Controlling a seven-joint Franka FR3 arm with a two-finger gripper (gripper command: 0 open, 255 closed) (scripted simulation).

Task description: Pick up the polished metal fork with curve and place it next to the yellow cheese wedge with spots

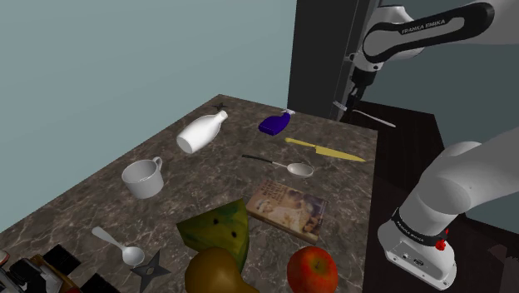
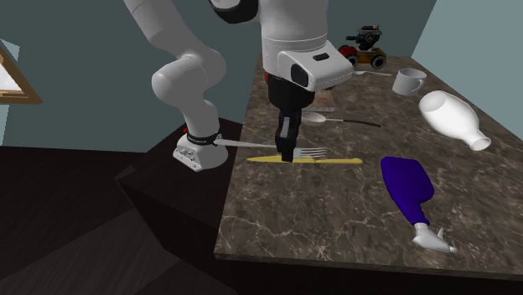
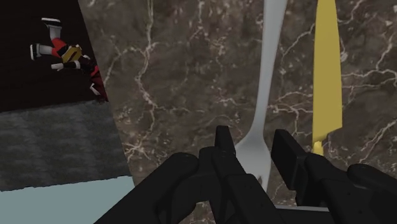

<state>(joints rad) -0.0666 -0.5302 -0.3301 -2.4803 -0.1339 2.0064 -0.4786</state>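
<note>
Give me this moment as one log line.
stage: fork grasped | gripper: shut on fork | fork: near yellow knife | cheese wedge: not yet reached

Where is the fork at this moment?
In the shoulder view, the fork is clasped in the gripper over the table's far right edge, just beyond the yellow knife and right of the blue spray bottle.

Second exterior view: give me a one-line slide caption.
Black gripper clasps the metal fork near its tines, holding it just over the yellow knife on the marble-patterned table.
</note>
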